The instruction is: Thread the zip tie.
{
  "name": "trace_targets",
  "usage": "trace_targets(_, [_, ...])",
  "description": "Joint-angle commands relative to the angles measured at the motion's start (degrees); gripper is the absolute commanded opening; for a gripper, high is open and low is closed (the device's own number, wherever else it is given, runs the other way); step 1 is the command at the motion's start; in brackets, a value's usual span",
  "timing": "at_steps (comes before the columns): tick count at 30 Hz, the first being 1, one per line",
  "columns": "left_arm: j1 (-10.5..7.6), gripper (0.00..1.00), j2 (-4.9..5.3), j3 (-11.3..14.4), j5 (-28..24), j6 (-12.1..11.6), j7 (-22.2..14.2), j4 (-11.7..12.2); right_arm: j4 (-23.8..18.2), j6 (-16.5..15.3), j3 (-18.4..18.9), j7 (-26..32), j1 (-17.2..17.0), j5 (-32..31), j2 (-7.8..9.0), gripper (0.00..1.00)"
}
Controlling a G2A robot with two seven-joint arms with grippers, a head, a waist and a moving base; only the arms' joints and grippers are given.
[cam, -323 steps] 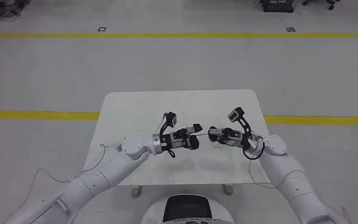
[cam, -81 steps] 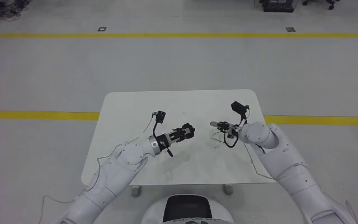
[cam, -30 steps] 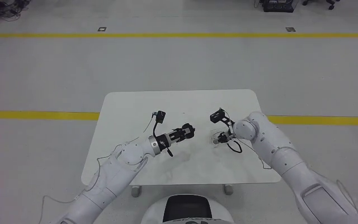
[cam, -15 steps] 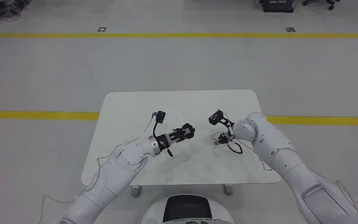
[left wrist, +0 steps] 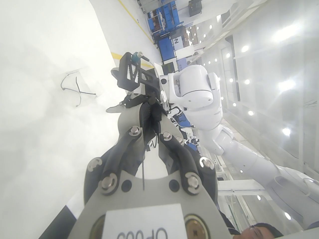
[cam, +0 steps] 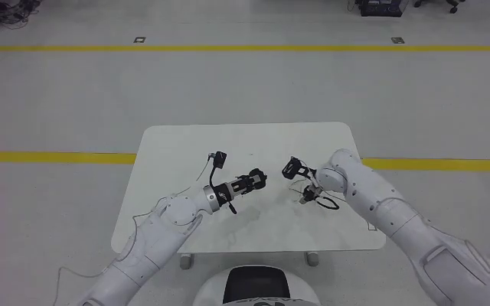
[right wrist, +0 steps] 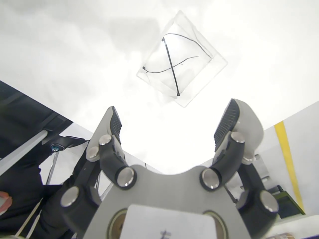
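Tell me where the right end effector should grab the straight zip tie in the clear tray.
Probably from above, since the walls of the clear tray block the sides. Take the straight zip tie on its bare strap, away from where it crosses the curved tie, with the open right end effector closing across its width.

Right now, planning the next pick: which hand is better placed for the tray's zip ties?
Right. The right hand is open, facing the clear tray of zip ties; the left hand is shut, farther off.
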Motion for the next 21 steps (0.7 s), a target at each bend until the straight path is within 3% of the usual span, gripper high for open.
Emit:
trace_targets(1, [0.0, 0.0, 0.0, 0.0, 0.0, 0.0, 0.0, 0.0, 0.25, 0.0, -1.12, -0.44, 0.58, 0.82, 0.18, 1.0])
trace_targets(6, [0.0, 0.0, 0.0, 0.0, 0.0, 0.0, 0.0, 0.0, 0.25, 0.0, -1.12, -0.44, 0.58, 0.82, 0.18, 1.0])
trace_targets(9, [0.0, 0.0, 0.0, 0.0, 0.0, 0.0, 0.0, 0.0, 1.05, 0.0, -0.82, -3.92, -0.07, 0.96, 0.35, 1.0])
trace_targets(17, [0.0, 0.0, 0.0, 0.0, 0.0, 0.0, 0.0, 0.0, 0.15, 0.0, -4.64, -9.04, 1.21, 1.25, 2.09, 1.0])
trace_targets(19, [0.0, 0.0, 0.0, 0.0, 0.0, 0.0, 0.0, 0.0, 0.32, 0.0, -5.67, -9.88, 1.75, 1.95, 2.49, 0.89])
trace_targets(21, [0.0, 0.0, 0.0, 0.0, 0.0, 0.0, 0.0, 0.0, 0.75, 0.0, -6.78, -10.77, 2.41, 2.82, 2.92, 0.71])
